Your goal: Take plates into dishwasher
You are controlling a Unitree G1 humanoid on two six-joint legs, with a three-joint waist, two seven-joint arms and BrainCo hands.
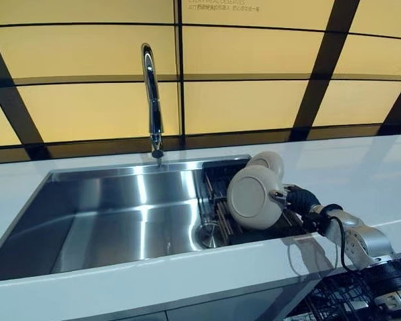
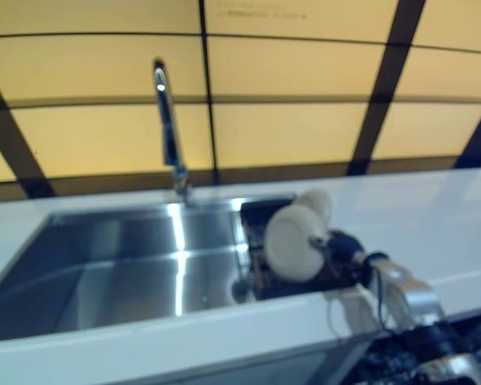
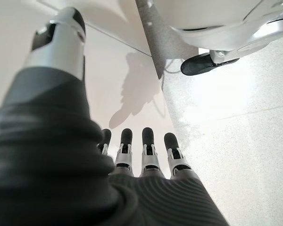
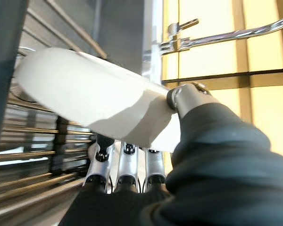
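A cream plate stands on edge over the dark dish rack in the right end of the steel sink. My right hand grips its right rim. In the right wrist view the thumb presses one face of the plate and the fingers lie against the other. A second cream plate leans in the rack just behind. My left hand shows only in its own wrist view, fingers straight, holding nothing, hanging by a pale cabinet front above the floor.
A tall chrome faucet rises behind the sink's middle. White counter runs around the sink. A dark wire dishwasher rack shows below the counter edge at the lower right. Yellow wall panels stand behind.
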